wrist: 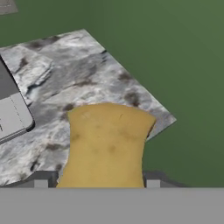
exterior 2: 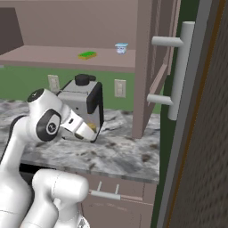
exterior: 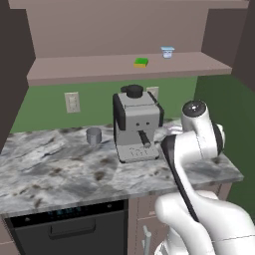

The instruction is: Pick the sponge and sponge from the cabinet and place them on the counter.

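My gripper [wrist: 96, 181] is shut on the tan-yellow sponge [wrist: 107, 140], which bulges out between the two fingertips above the marble counter [wrist: 65, 83]. From the right base view, the gripper [exterior 2: 91, 131] hangs low over the counter [exterior 2: 120, 153], in front of the coffee machine, with a bit of the sponge [exterior 2: 92, 127] showing. The green sponge with a yellow layer [exterior: 141, 62] [exterior 2: 87, 55] lies on the open cabinet's shelf [exterior: 89, 67]. In the left base view my own arm hides the gripper.
A coffee machine [exterior: 135, 124] [exterior 2: 82, 104] stands mid-counter with a grey cup [exterior: 93, 135] to its left. A small white cup with a blue rim [exterior: 168, 52] [exterior 2: 121, 48] sits on the shelf. The open cabinet door and its bar handle [exterior 2: 180, 71] stand close on the right.
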You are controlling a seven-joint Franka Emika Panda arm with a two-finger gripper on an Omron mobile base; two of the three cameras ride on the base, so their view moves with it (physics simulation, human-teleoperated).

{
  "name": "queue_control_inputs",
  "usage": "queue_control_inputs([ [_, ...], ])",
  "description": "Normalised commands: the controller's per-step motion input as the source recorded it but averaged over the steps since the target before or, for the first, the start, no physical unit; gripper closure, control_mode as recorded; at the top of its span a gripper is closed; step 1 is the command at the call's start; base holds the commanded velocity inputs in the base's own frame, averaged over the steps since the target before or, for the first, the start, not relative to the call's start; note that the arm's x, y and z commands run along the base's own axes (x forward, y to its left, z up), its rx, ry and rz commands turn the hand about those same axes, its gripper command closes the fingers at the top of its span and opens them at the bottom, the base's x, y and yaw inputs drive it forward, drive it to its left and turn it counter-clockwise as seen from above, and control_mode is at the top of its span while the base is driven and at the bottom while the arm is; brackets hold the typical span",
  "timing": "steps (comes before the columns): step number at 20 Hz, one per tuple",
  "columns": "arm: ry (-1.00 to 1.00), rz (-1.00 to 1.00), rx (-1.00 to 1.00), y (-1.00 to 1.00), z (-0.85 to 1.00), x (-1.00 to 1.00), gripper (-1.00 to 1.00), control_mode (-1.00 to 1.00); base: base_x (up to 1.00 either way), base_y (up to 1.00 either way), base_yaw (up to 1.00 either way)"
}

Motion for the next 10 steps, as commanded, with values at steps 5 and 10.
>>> queue_control_inputs([
  [5, 0.00, 0.01, 0.00, 0.00, -0.23, 0.31, 1.00, -1.00, 0.00, 0.00, 0.00],
  [10, 0.00, 0.00, -0.01, 0.00, -0.25, 0.38, 1.00, -1.00, 0.00, 0.00, 0.00],
])
